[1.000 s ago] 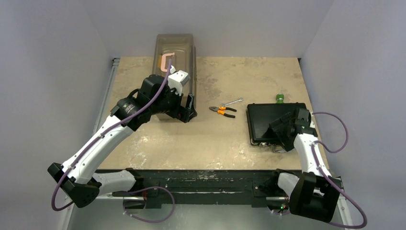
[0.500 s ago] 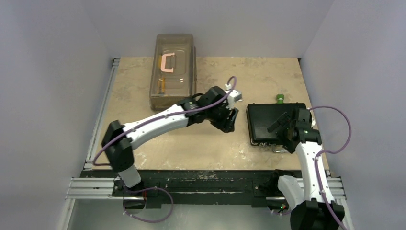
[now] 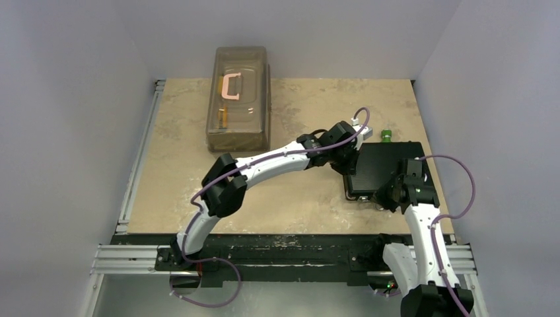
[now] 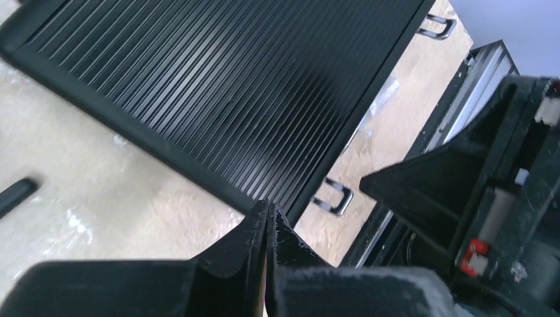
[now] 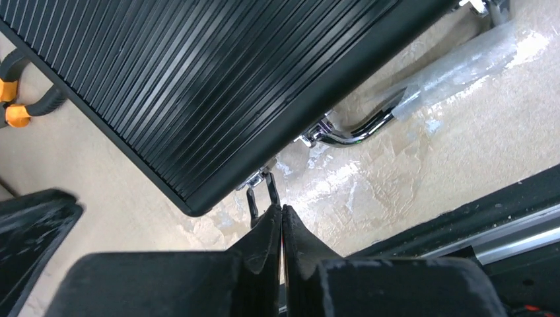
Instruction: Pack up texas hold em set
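Seeing one black case (image 3: 386, 165) lying flat, lid shut, on the right side of the tabletop (image 3: 297, 191). Long axis roughly left to right in the top view, slightly skewed. Handle (image 5: 360, 131) edge facing the arm bases. Counting on that edge: one chrome handle, plus two silver latches (image 4: 333, 197) in the left wrist view. Lid ribbed all over.

Left pincer (image 4: 267, 206) pressed together, empty, tips over the case's near left corner; cannot tell if touching. Right pincer (image 5: 280, 209) also together, gripping nothing, tips just beside one latch loop on the near edge.

Elsewhere:
- one pink-handled translucent brown box (image 3: 239, 99) at far left, well apart from the case
- one green item (image 3: 385, 136) just beyond the case's far edge
- one pliers (image 5: 13, 113), orange grips, near the case's left side
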### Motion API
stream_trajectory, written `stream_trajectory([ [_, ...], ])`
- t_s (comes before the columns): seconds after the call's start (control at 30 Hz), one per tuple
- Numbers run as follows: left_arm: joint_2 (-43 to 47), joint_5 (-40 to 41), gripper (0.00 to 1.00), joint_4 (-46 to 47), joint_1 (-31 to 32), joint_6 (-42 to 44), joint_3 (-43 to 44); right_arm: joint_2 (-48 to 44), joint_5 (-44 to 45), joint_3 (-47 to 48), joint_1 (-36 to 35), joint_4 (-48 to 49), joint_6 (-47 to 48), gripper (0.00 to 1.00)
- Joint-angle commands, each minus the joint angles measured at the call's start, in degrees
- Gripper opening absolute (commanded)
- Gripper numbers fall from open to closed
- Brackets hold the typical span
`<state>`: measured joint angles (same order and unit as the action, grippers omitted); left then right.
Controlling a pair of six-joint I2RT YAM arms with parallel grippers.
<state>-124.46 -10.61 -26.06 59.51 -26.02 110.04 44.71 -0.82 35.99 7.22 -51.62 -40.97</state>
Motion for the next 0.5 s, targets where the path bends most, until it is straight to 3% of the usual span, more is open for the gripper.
stream_trajectory([
  [0.0, -4.49, -1.92, 0.0, 2.4, 1.03, -1.73, 6.88, 0.16, 0.7, 1.06, -1.17, 3.0, 0.47, 0.0],
  [0.1, -6.78, -2.92, 0.0, 3.69, 1.07, -2.93, 8.57, -0.1, 1.9, 1.83, -1.27, 3.37, 0.01, 0.0],
  [0.27, -8.33, -2.59, 0.0, 3.93, 1.05, -4.79, 7.44, 1.58, -3.22, 1.9, -2.09, 6.47, -0.51, 0.0],
  [0.47, -7.79, -1.6, 0.0, 5.06, 1.05, -6.64, 2.6, 6.51, -0.54, 2.95, -8.75, 7.57, -1.79, 0.0],
])
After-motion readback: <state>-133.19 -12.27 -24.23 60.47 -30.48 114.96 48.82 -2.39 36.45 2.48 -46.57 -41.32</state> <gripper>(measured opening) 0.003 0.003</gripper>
